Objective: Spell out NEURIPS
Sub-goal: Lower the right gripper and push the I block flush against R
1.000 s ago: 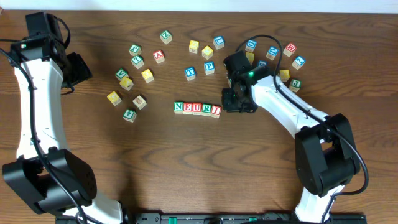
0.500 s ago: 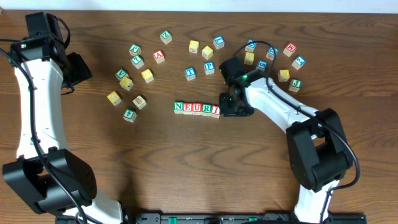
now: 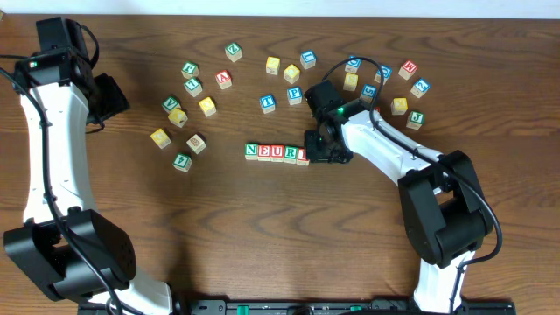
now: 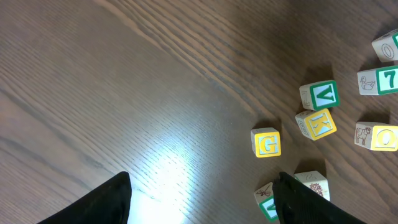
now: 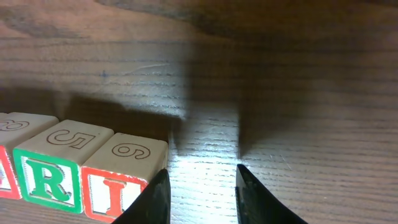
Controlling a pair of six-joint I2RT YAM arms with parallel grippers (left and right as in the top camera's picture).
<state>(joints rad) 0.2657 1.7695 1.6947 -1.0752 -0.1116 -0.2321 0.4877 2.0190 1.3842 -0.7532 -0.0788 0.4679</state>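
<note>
- My right gripper [image 5: 200, 173] stands slightly parted, pinching nothing.
- Just left of its fingertips [image 5: 152, 202]: I cube [image 5: 124, 171], red-framed, touching green-framed R cube [image 5: 59, 165]; pale wood tops numbered.

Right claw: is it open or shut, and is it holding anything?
Open and empty. The right claw has its fingers apart with bare table between them, next to the I block.

Even, bright light fills the overhead view, which is sharp throughout; the blocks [image 3: 277, 152] cast short, soft shadows on the table [image 3: 262, 236]. In the left wrist view a white glare patch washes out the wood grain near the bottom edge. The right wrist view is dimmer, with broad shadow across the top and a small glare spot low down.
</note>
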